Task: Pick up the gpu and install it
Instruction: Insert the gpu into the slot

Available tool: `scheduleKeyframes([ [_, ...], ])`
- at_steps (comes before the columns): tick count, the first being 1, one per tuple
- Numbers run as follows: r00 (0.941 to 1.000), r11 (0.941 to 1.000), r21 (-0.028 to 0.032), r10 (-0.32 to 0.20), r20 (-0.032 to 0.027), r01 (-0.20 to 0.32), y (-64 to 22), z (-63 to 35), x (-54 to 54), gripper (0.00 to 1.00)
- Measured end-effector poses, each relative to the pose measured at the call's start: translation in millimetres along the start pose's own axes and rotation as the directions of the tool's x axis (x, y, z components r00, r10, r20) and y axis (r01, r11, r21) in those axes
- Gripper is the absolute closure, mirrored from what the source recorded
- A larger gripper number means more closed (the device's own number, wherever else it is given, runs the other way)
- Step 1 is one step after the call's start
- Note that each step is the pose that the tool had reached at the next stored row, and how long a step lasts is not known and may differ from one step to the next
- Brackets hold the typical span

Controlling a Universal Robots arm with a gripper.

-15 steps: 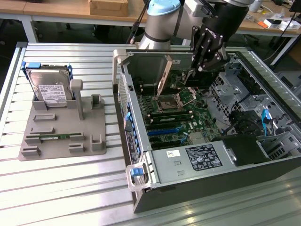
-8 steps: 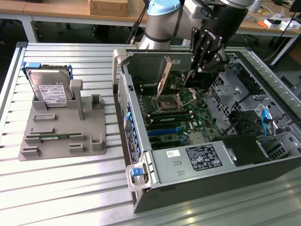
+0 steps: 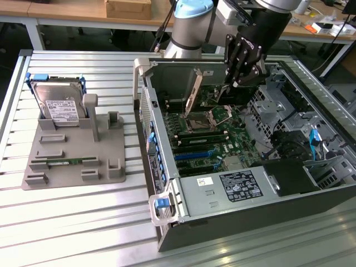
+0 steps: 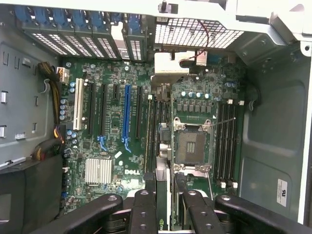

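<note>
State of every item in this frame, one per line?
gripper: shut on the gpu, above the motherboard
gpu: held edge-on, not yet seated
computer case: open
CPU socket: empty
blue slot: empty
hard drive: upright in the grey holder
memory stick: lying in the holder

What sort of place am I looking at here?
Likely a robotics lab or test workshop: an open computer case on a slatted metal table, a hard drive in a grey jig, workbenches behind.

Jaws clamp gpu (image 3: 240, 94) above motherboard (image 3: 208, 139) inside open case (image 3: 250, 222); hard drive (image 3: 60, 105) on rack (image 3: 72, 161).
</note>
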State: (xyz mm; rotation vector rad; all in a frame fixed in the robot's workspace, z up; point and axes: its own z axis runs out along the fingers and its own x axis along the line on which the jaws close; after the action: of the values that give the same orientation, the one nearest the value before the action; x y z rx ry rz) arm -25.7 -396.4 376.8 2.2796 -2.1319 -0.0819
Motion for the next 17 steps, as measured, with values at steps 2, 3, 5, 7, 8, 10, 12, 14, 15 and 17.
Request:
scheduleKeyframes([
  [2, 1.0, 1.0, 0.0, 0.0, 0.0, 0.0, -0.1, 1.1, 0.0, 0.74],
  [3, 1.0, 1.0, 0.0, 0.0, 0.0, 0.0, -0.1, 1.7, 0.0, 0.74],
  [5, 1.0, 1.0, 0.0, 0.0, 0.0, 0.0, -0.1, 2.5, 0.1, 0.74],
  [7, 1.0, 1.0, 0.0, 0.0, 0.0, 0.0, -0.2, 3.7, 0.1, 0.74],
  [8, 1.0, 1.0, 0.0, 0.0, 0.0, 0.0, -0.2, 4.3, 0.1, 0.74],
  [10, 1.0, 1.0, 0.0, 0.0, -0.0001, 0.0, -0.3, 5.5, 0.2, 0.74],
  [12, 1.0, 1.0, 0.0, 0.0, 0.0, 0.0, -0.4, 7.2, 0.2, 0.74],
  [14, 1.0, 1.0, 0.0, 0.0, 0.0, 0.0, -0.4, 7.8, 0.2, 0.74],
  [15, 1.0, 1.0, 0.0, 0.0, 0.0, 0.0, -0.4, 8.6, 0.2, 0.74],
  [17, 1.0, 1.0, 0.0, 0.0, 0.0, 0.0, -0.5, 10.0, 0.3, 0.74],
])
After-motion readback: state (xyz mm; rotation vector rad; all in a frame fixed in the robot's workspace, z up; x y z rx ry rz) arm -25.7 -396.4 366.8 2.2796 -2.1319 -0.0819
